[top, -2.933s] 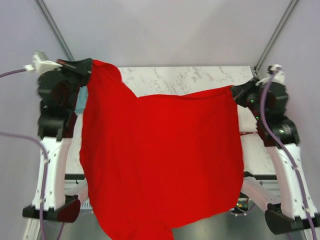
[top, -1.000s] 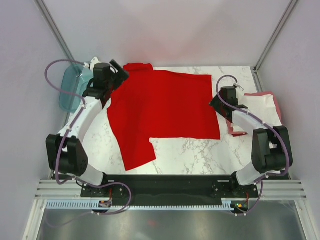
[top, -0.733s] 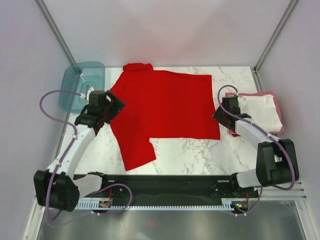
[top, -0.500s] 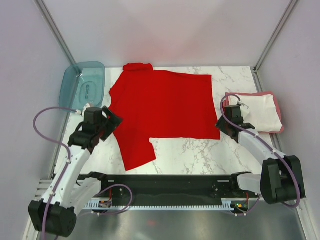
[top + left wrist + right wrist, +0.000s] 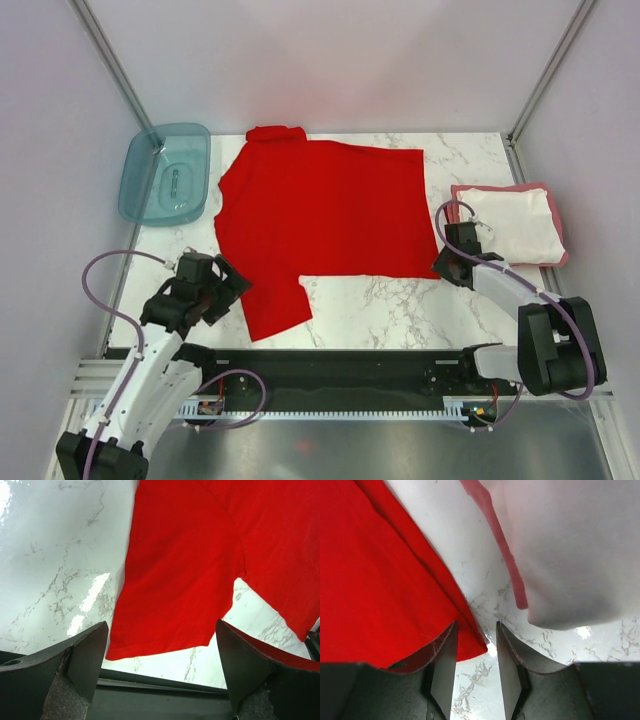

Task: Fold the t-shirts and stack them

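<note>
Cloth covers the middle of the white marble-patterned table (image 5: 400,300): a bright red short-sleeved t-shirt (image 5: 330,215) lies spread flat. One sleeve reaches toward the near edge on the left side, and a small bunched part sits at the shirt's far left corner. At the right edge of the table a white folded t-shirt (image 5: 512,225) rests on top of a dull pinkish-red folded t-shirt (image 5: 500,186). Only a thin border of the pinkish-red one shows around the white one. This stack lies just beside the red shirt's right edge, with a strip of bare marble between them.

At the far left corner, apart from the red cloth, stands a translucent teal plastic tub (image 5: 135,190). It has a small moulded mark in its base, too small to read. None of the garments shows any print or label.

Near the front left of the table, the left gripper (image 5: 232,283) hangs just beside the near sleeve. In the left wrist view its fingers (image 5: 85,660) stand wide apart with nothing between them, and the sleeve's hem lies on the marble beyond them.

The right gripper (image 5: 447,264) sits at the near right corner of the red shirt, between that corner and the folded stack. In the right wrist view its fingers (image 5: 442,665) leave only a narrow gap. The tip of the red corner shows in that gap, but whether they touch the cloth cannot be told.
</note>
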Controlling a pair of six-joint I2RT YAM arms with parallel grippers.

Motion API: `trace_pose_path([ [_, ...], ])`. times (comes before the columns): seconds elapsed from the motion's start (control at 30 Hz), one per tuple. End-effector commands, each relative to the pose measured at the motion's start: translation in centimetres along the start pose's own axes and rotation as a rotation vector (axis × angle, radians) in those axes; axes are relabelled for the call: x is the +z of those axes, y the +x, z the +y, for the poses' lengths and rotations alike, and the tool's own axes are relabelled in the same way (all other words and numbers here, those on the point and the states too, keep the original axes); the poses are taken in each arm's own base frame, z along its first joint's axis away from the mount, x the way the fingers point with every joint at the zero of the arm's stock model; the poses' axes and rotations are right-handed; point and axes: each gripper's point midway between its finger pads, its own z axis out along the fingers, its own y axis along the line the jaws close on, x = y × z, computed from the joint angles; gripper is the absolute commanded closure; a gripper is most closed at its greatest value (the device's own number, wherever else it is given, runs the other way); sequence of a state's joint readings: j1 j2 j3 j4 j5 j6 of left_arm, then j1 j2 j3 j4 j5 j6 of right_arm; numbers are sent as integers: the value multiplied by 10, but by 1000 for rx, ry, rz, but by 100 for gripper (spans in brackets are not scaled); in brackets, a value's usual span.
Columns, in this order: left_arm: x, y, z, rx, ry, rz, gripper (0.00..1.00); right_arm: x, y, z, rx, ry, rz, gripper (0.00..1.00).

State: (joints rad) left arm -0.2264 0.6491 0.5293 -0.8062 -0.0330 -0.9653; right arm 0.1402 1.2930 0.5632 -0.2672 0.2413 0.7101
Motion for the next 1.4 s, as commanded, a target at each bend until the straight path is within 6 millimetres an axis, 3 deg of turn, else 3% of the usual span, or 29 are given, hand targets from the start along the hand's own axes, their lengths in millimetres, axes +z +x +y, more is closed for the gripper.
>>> trace_pose_path([
  [0.0, 0, 6, 0, -45, 1, 10, 4, 0, -7, 13, 18, -51, -19, 55],
  [0.13, 5, 4, 4, -40, -52, 20, 0, 4, -3, 14, 13, -45, 1, 55],
  [0.33, 22, 22, 17, -66, -138, 114, 0, 9, 5, 16, 9, -53, 44, 57],
  [0.37, 24, 23, 17, -72, -139, 114, 2, 8, 6, 16, 10, -57, 43, 57],
  [0.4, 25, 24, 18, -69, -136, 116, 11, 8, 5, 16, 9, -58, 40, 59],
  [0.43, 23, 23, 16, -63, -119, 111, 21, 8, 4, 16, 12, -56, 36, 61],
  [0.47, 22, 22, 16, -57, -114, 105, 23, 7, 4, 15, 12, -54, 34, 62],
  [0.63, 20, 22, 15, -60, -87, 89, 21, 8, 3, 16, 12, -49, 35, 79],
  [0.73, 20, 23, 14, -41, -94, 103, 19, 8, 1, 16, 13, -46, 30, 84],
  [1.1, 14, 46, 17, 10, -226, 202, 18, 7, -2, 16, 9, -41, 23, 87],
  [1.37, 6, 62, 21, 51, -286, 225, 29, 7, -1, 17, 6, -47, 28, 87],
])
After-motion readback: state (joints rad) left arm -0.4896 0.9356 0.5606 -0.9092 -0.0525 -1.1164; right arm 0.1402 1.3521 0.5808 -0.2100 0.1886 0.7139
